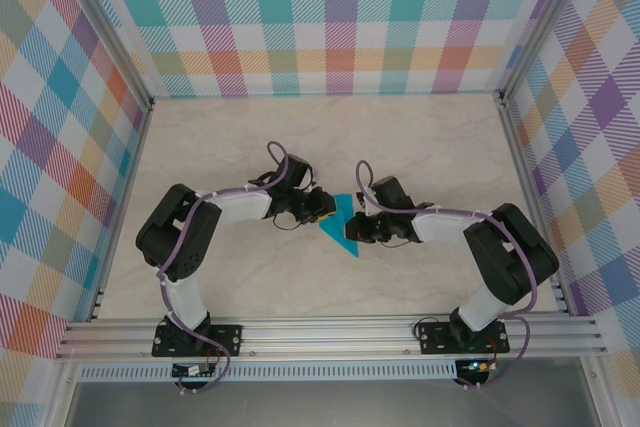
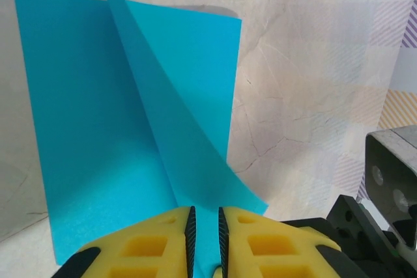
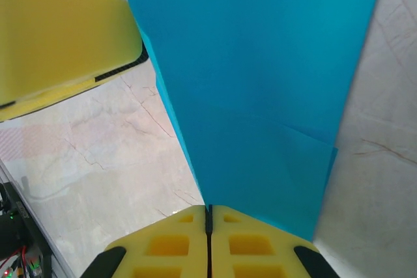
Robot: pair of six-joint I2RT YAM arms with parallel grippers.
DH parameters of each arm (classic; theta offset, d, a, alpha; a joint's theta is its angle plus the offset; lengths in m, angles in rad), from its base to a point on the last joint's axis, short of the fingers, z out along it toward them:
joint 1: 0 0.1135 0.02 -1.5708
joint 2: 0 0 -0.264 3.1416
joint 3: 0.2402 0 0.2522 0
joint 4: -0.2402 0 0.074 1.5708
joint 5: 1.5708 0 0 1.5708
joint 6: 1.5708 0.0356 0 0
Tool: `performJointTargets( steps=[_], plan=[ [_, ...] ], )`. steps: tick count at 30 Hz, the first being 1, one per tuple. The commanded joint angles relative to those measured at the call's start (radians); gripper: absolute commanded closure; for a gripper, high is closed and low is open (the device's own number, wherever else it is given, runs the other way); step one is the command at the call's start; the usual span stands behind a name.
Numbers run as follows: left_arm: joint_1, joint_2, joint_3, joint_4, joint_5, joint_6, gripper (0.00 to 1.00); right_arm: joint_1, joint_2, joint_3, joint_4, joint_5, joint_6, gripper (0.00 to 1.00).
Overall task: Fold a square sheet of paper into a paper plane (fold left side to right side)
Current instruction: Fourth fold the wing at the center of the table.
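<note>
Right gripper (image 3: 208, 216) is closed on the paper's (image 3: 260, 83) edge. Left gripper (image 2: 204, 226) is nearly closed about a raised flap (image 2: 176, 141); a firm pinch cannot be told. Paper lies mid-surface (image 1: 420, 147) between both grippers, long axis running near to far. Good practice: carry the flap rightward, match the edges, anchor with the right grip, then crease.

Pastel plaid walls (image 1: 330, 17) enclose a beige marbled tabletop (image 1: 420, 137) with an aluminium rail (image 1: 330, 332) in front.
</note>
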Motion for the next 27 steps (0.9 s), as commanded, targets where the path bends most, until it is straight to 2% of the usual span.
performJointTargets(
  steps=[1,13,27],
  plan=[
    [-0.007,0.010,0.000,-0.005,-0.004,0.010,0.81,-0.019,0.017,0.003,0.067,-0.051,0.046,0.94],
    [-0.009,0.060,0.017,0.028,0.018,0.001,0.70,-0.049,0.044,-0.018,0.119,-0.098,0.094,0.94],
    [-0.012,0.093,0.029,0.069,0.027,-0.014,0.65,-0.054,0.072,-0.007,0.103,-0.101,0.100,0.94]
  ],
)
